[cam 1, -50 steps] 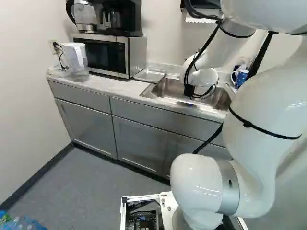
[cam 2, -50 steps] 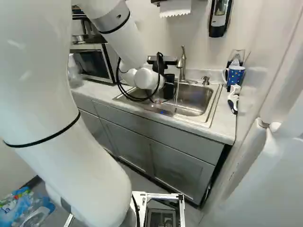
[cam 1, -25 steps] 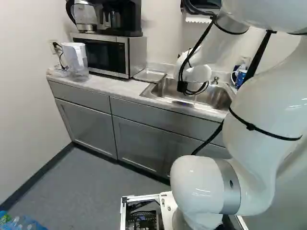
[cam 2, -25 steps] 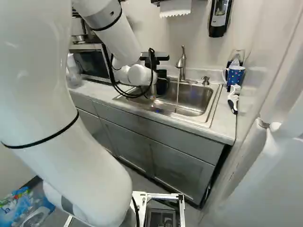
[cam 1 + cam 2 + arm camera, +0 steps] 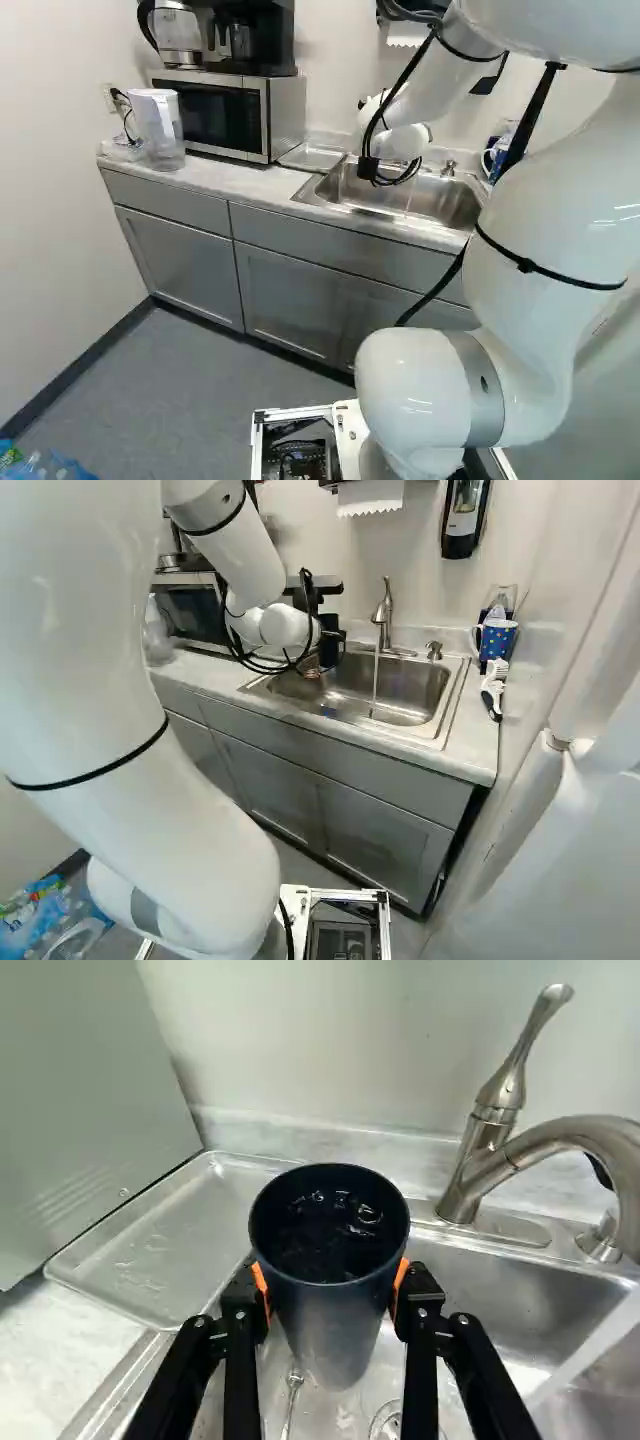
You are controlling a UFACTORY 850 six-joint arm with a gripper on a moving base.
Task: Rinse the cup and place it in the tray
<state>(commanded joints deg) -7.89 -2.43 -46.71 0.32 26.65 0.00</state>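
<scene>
- From where I stand, the metal tray (image 5: 150, 1260) lies toward ten o'clock of the claw (image 5: 331, 1288), taking twelve as straight ahead of it, just beside the sink (image 5: 490, 1278).
- The dark tumbler (image 5: 335, 1325) is gripped between the claw's two fingers, mouth up, over the sink.

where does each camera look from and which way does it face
Left base view: on the base, behind-left of the arm, facing ahead, slightly down, at microwave and sink; arm right of middle.
Right base view: behind-right, facing sink and faucet; arm left of middle.
Wrist view: on the wrist, looking along the gripper at the held cup.
Both base views share the sink and blue mug.
</scene>
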